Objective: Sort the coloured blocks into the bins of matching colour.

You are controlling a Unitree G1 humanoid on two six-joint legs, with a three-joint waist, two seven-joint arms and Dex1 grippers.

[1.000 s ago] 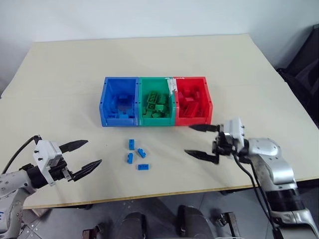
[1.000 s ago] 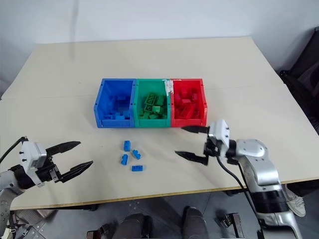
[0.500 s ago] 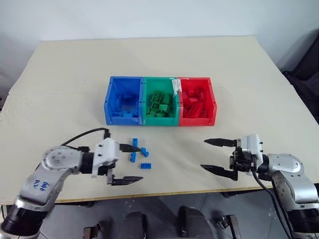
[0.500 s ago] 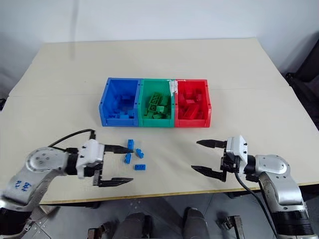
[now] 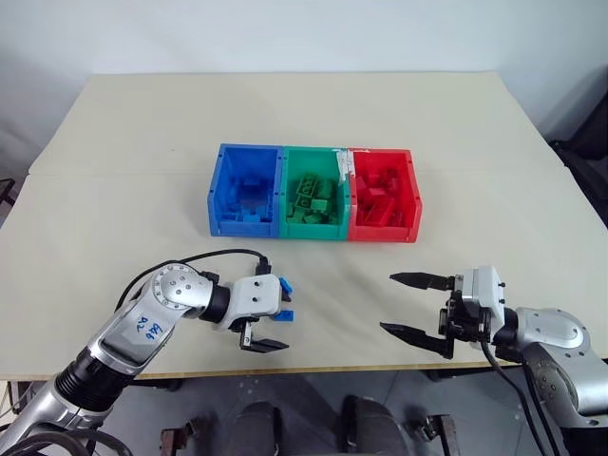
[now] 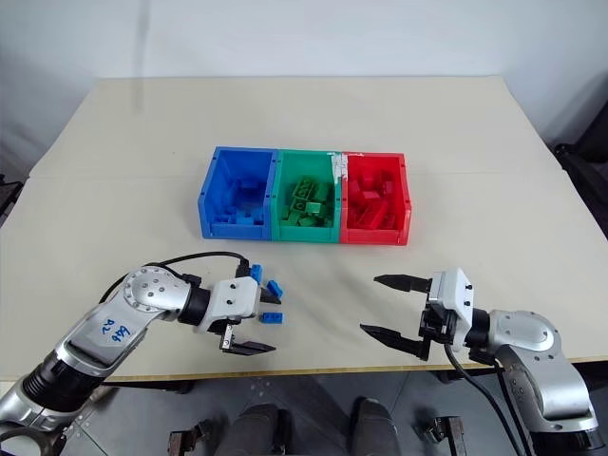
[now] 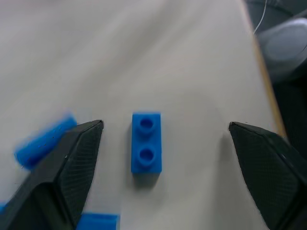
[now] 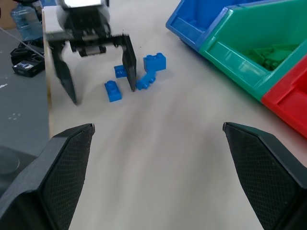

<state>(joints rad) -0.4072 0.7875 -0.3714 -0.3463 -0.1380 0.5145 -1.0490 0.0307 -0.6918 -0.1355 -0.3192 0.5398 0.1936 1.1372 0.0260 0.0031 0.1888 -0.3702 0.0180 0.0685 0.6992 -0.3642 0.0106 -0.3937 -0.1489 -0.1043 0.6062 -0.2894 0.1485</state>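
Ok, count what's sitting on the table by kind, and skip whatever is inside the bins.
Loose blue blocks: 4
Bins: 3 (one blue, one green, one red)
Total: 7

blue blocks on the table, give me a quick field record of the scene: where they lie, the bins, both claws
loose blocks: four small blue blocks on the table, in front of the bins
bins: blue bin, green bin, red bin joined in a row, each holding blocks of its own colour
left claw: open, fingers either side of one two-stud blue block, not touching it
right claw: open, holding nothing, over bare table away from the blocks
sorting: blue blocks not yet binned
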